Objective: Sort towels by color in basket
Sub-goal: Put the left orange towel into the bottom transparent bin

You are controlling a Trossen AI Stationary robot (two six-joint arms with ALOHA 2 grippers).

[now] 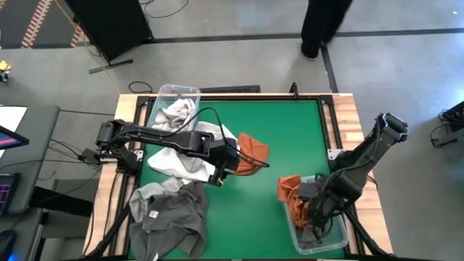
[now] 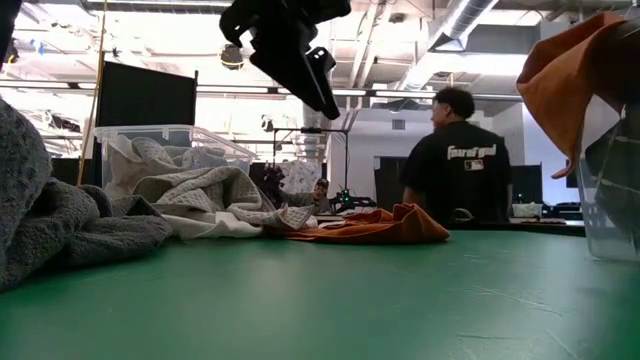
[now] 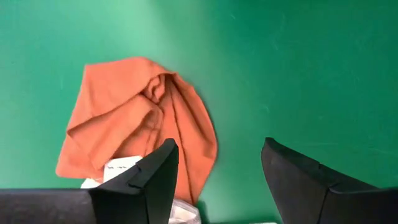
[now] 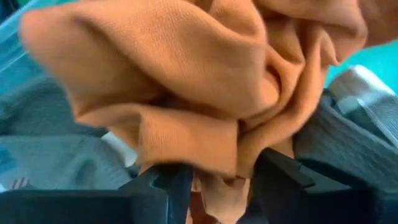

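One rust orange towel (image 1: 254, 151) lies crumpled on the green table's middle, also in the left wrist view (image 3: 137, 118) and the low view (image 2: 375, 225). My left gripper (image 1: 226, 168) hangs open above its near-left edge (image 3: 217, 149), touching nothing. A second orange towel (image 1: 290, 190) sits at the far-left corner of the clear bin (image 1: 341, 235) at the near right. My right gripper (image 1: 312, 210) stands in that bin, shut on it (image 4: 221, 171). Grey towels (image 4: 348, 143) lie in the bin below it. My right gripper pinches a bunched fold of the orange towel (image 4: 239, 158) between its two fingers, several layers thick, with creases running in toward the fingers. The fingers come from above, pointing down. The cloth bulges around them, and part of it hangs by the bin's wall (image 2: 570, 90).
A second clear bin (image 1: 190, 93) at the far left holds white grid towels (image 1: 174, 112). Pale towels (image 1: 177, 163) are heaped under the left arm. A dark grey towel (image 1: 170, 214) lies at the near left. A person (image 2: 455, 160) stands beyond the table.
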